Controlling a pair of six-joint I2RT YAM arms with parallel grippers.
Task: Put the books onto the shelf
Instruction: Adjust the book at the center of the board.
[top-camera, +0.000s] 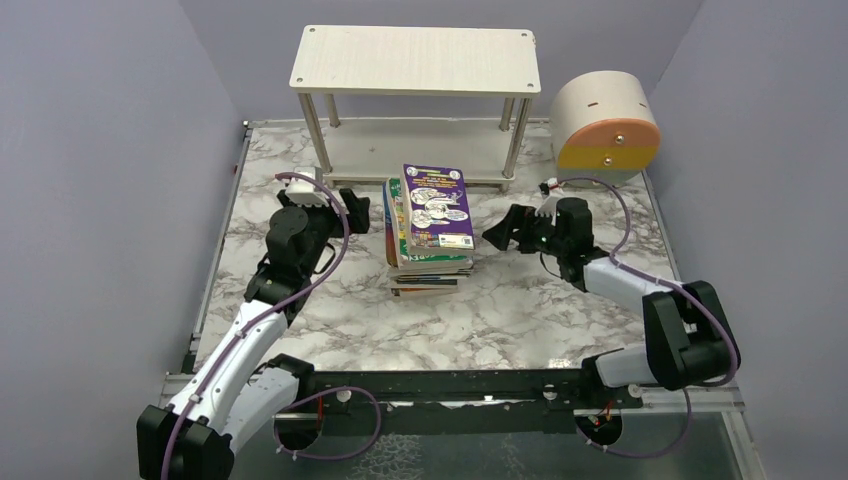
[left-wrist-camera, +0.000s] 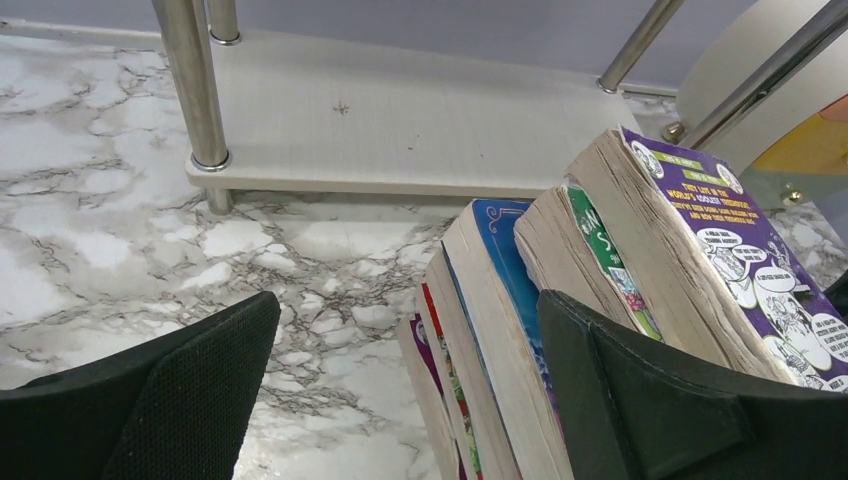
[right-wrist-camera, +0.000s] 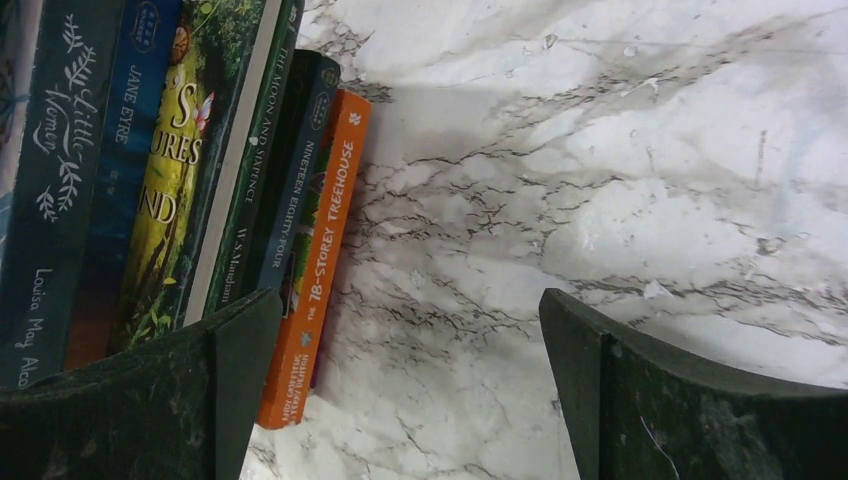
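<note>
Two arms reach in from the near edge of the marble worktop (top-camera: 560, 310). On the left arm (top-camera: 250, 330), the left fingers (left-wrist-camera: 190, 400) are spread wide and hold nothing, just left of the books (top-camera: 432, 225). On the right arm (top-camera: 640, 290), the right fingers (right-wrist-camera: 690, 410) are spread wide too, holding nothing, just right of the books. These lie flat in one pile mid-worktop, a purple book (top-camera: 437, 207) on top and an orange book (right-wrist-camera: 320, 250) at the bottom. Just behind stands the shelf (top-camera: 415, 60). A round box (top-camera: 605, 120) sits far right.
</note>
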